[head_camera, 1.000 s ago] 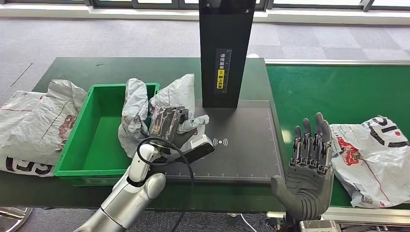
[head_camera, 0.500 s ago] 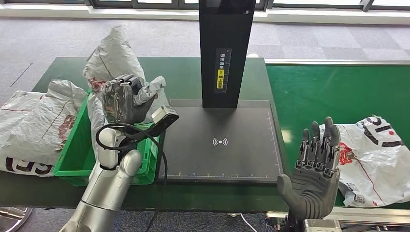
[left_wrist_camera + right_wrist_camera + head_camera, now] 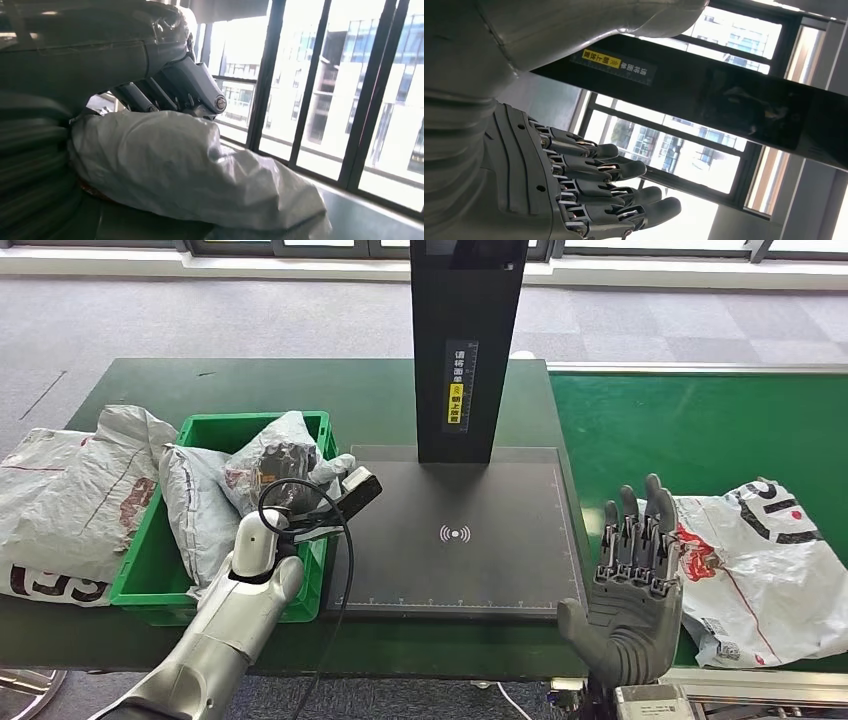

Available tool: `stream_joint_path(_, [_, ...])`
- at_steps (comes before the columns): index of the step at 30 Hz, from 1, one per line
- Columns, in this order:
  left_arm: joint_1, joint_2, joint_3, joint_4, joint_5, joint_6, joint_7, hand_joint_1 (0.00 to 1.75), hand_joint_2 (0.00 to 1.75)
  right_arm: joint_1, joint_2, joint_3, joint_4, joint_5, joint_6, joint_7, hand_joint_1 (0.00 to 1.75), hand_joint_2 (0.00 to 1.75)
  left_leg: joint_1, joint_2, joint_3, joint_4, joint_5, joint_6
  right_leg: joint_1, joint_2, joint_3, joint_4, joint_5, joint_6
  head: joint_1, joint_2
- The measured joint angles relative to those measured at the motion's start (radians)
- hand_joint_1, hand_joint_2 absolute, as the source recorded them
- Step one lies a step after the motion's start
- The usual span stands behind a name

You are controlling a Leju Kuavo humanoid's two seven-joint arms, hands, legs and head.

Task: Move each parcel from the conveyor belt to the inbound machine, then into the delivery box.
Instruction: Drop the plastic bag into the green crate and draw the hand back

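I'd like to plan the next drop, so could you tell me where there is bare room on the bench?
The black scan pad is bare between the green box and the conveyor belt. The belt is bare beyond the white parcel. The box is crowded: the left hand holds a grey parcel in it.

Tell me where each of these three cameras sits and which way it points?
Head view: high on the robot, looking forward and down at the table; both arms show, the left hand holding a parcel over the bin, the right hand open.
Left wrist view: behind the left hand, looking past the parcel toward windows.
Right wrist view: behind the right hand, looking up at the scanner post.
Shared: head and left wrist views both show the held parcel; head and right wrist views both show the post.
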Motion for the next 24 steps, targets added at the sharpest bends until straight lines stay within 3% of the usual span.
stream_joint_path(6, [-0.022,0.003,0.000,0.102,-0.014,-0.045,0.013,1.75,1.75,-0.003,-0.006,0.000,0.005,-0.006,0.006,-0.002,0.00,1.75,0.000,0.000,0.000,0.000,0.000,0.000,0.000,0.000,0.000,0.000,0.000,0.000,0.000,0.000])
stream_joint_path(19, [-0.048,0.003,-0.006,0.192,-0.022,-0.137,0.018,1.75,1.75,-0.011,-0.014,0.000,0.012,-0.009,0.020,-0.006,0.00,1.75,0.000,0.000,0.004,0.000,0.000,-0.001,0.000,0.000,0.004,0.000,0.000,0.000,0.000,0.000])
stream_joint_path(23, [-0.052,0.003,-0.006,0.201,-0.008,-0.136,0.015,0.00,0.00,-0.012,-0.014,0.000,0.014,-0.006,0.020,-0.003,0.00,1.75,0.000,0.000,0.005,0.000,0.000,-0.001,0.000,0.000,0.006,0.000,0.000,0.000,0.000,0.000])
stream_joint_path(24, [-0.048,0.002,-0.004,0.195,0.020,-0.120,0.002,0.00,0.00,-0.011,-0.014,0.000,0.014,-0.001,0.016,0.007,0.00,1.31,0.000,0.000,0.005,0.000,0.000,-0.001,0.000,0.000,0.006,0.000,0.000,0.000,0.000,0.000])
